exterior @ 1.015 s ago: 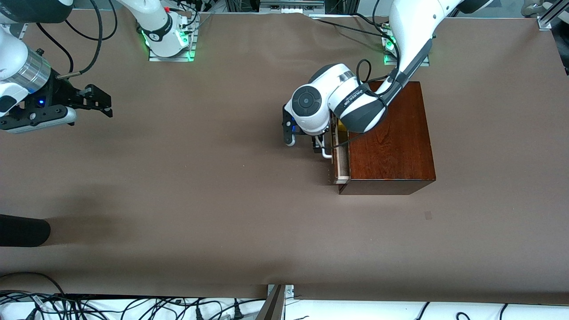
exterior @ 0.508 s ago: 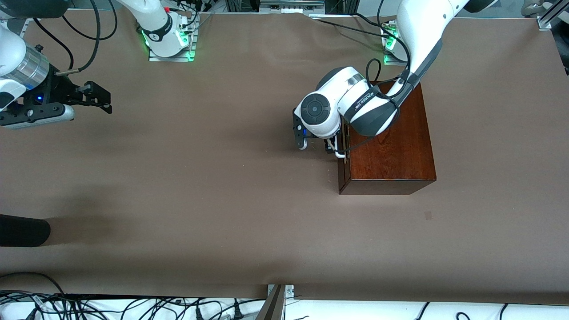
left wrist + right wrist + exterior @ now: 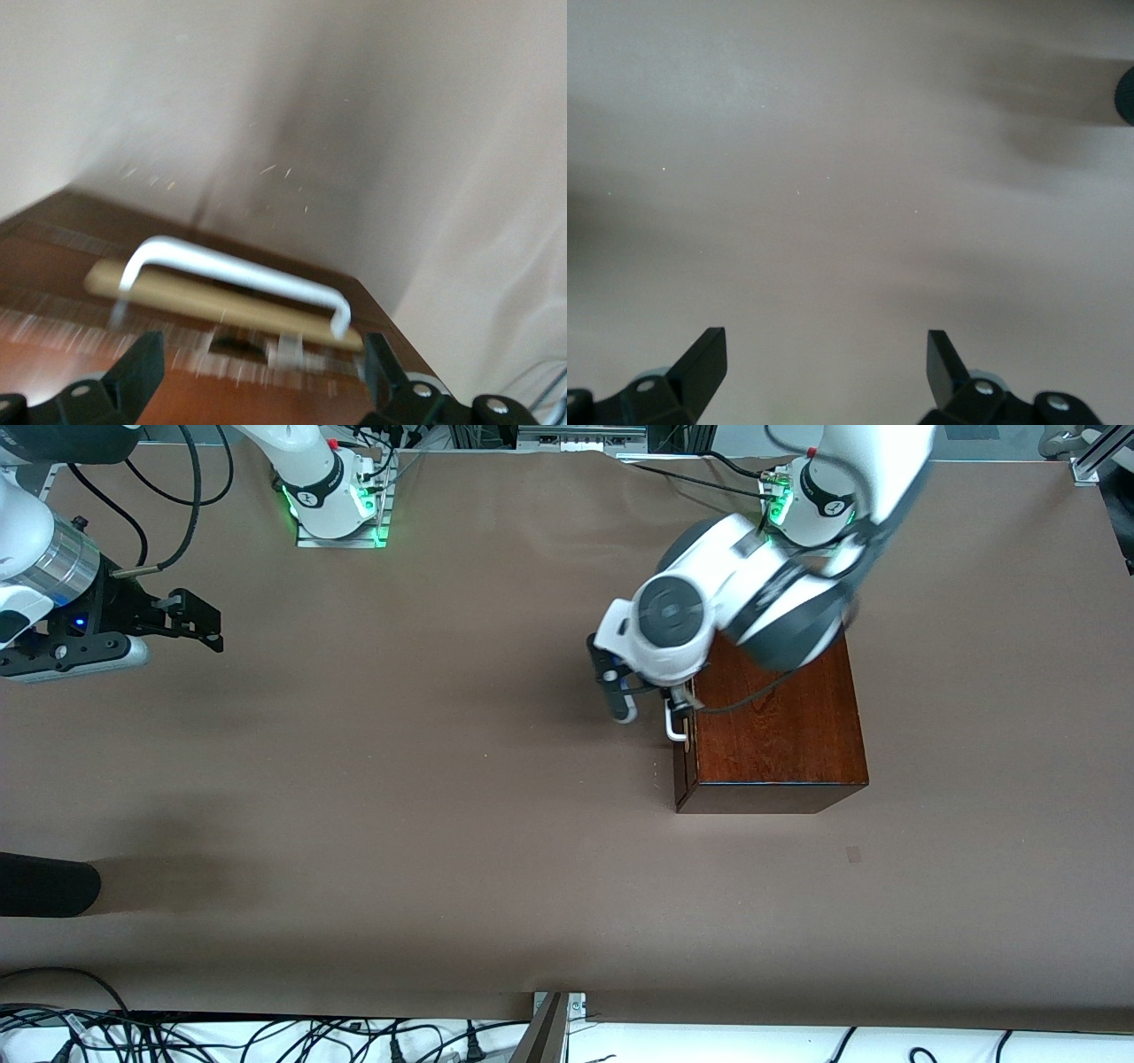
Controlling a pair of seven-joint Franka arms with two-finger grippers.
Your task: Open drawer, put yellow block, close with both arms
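Front view shows the drawer (image 3: 679,757) shut flush into the dark wooden box (image 3: 771,717), with the left gripper (image 3: 651,707) hanging just above its white handle (image 3: 675,726); the right gripper (image 3: 190,615) waits over the table (image 3: 399,797) at the right arm's end; the yellow block cannot be seen. Left wrist view shows its fingers (image 3: 142,372) spread apart, clear of the handle (image 3: 235,274); right wrist view shows its fingers (image 3: 700,359) spread wide over bare table (image 3: 850,177).

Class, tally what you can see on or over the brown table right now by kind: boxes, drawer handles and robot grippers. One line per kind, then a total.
Wooden box, drawer shut: 1
White handle on its front: 1
Grippers: 2 (left gripper open, at the handle; right gripper open, waiting over bare table)
Total: 4
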